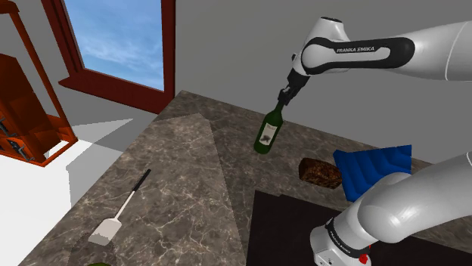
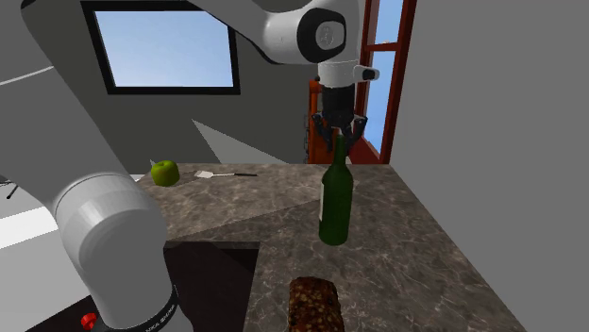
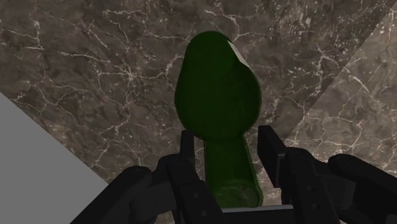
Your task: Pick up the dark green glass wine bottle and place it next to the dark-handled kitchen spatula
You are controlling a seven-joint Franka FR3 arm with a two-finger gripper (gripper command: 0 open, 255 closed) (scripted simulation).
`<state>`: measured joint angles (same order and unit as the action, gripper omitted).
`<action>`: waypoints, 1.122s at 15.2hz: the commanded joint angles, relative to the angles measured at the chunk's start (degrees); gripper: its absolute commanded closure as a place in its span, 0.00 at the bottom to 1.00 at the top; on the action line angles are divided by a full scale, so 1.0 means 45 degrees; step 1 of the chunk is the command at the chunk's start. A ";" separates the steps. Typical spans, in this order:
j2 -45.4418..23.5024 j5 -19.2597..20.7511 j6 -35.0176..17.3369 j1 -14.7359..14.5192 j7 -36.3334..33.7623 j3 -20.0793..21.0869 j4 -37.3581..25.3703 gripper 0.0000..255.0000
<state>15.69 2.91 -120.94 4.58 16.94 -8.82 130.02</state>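
A dark green wine bottle with a pale label stands upright on the marble counter. My black gripper is directly above it, its fingers straddling the top of the neck. In the wrist view the gripper is open, and the fingers flank the bottle neck with narrow gaps on both sides. The second exterior view shows the gripper around the tip of the bottle. The spatula, dark handle and white blade, lies far off toward the shoulder view's lower left; spatula.
A brown loaf lies near the bottle on the stand's side, with a blue ridged object beyond it. A dark mat covers the counter by the stand. A green apple sits close to the spatula's blade. A red-framed window stands behind.
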 commanded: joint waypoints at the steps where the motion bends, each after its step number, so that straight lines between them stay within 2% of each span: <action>1: 0.0092 0.0003 0.0344 -0.0006 -0.0014 0.0021 -0.0254 1.00; 11: 0.0342 -0.0007 0.2019 -0.0024 -0.0017 0.0081 -0.1680 1.00; 17: 0.0970 -0.0158 0.2086 -0.0699 -0.1918 0.1385 -0.1062 1.00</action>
<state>19.24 2.34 -111.44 1.95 9.86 -3.60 124.30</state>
